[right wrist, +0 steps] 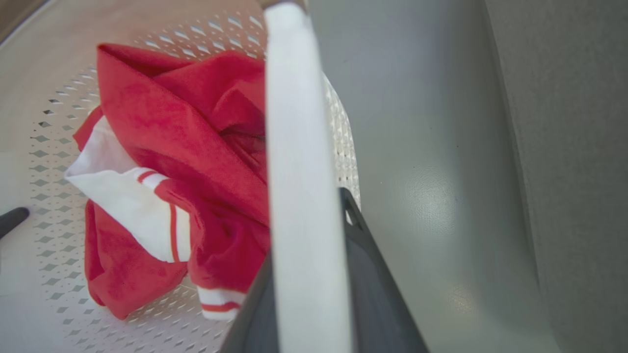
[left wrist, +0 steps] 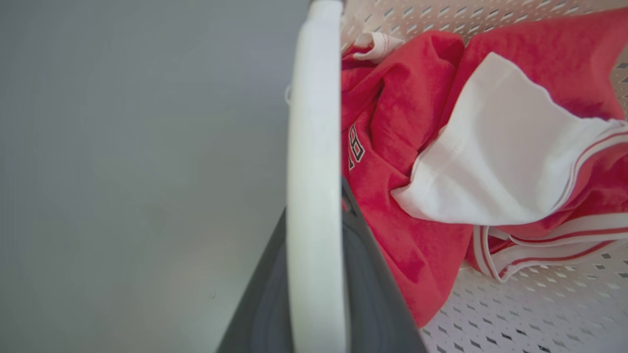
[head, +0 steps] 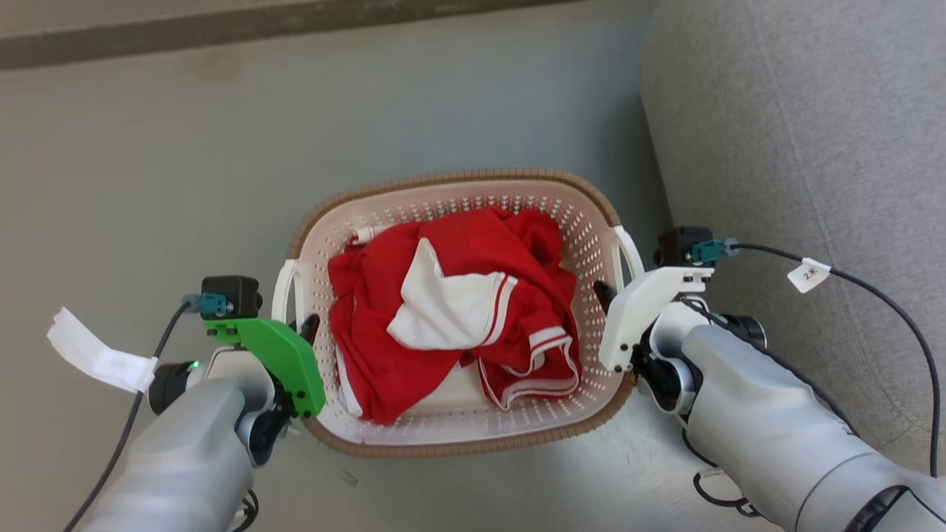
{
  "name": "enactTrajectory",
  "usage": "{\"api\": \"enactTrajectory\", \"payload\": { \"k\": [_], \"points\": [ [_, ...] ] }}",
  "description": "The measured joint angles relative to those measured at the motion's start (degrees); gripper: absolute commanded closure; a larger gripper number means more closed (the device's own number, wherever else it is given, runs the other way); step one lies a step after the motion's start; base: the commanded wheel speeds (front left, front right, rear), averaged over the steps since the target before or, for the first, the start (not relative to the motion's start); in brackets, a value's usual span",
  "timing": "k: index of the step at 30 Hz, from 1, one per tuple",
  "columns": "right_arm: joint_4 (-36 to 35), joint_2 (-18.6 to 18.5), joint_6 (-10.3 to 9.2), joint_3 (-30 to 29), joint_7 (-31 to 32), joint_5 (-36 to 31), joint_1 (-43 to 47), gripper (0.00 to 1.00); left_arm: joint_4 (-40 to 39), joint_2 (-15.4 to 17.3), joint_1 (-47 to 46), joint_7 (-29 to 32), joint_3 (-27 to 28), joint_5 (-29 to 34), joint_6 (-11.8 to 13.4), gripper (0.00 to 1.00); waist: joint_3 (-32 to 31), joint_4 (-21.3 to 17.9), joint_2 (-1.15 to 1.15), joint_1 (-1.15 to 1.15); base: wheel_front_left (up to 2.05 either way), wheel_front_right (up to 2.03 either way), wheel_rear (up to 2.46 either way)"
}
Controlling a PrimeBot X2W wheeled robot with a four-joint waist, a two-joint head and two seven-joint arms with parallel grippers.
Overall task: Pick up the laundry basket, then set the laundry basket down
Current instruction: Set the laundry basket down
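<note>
Since left gripper (head: 309, 325) and right gripper (head: 602, 292) each pinch a white side handle (left wrist: 314, 147), laundry basket (head: 443, 179) sits between them over grey floor (head: 185, 162), sofa (head: 798, 133) just beside its right side. Risk: smooth handles slip, or an uneven lift tips red shirt (head: 473, 251) out. Cable tag (head: 808, 274) reads roughly "2K". Shirt lettering (left wrist: 355, 147) unreadable.

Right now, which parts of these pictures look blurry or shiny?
Head view: sharp and evenly lit, the laundry basket crisp. Left wrist view: its white handle is a soft blur close to the lens, the red garment clearer. Right wrist view: the other handle blurs likewise, and a pale glare patch sits on the floor.
</note>
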Motion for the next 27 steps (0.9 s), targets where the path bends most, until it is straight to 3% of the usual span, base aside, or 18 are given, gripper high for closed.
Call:
{"api": "enactTrajectory", "payload": {
  "k": [27],
  "points": [
    [-0.3, 0.0, -1.69, -0.4, -9.7, -0.6, -7.9, 1.0, -7.6, 4.5, -7.5, -4.5, 1.5, -0.7, 0.1, 1.0, 20.3, 1.2, 0.0, 0.01, 0.0, 0.0, 0.0]
  ]
}}
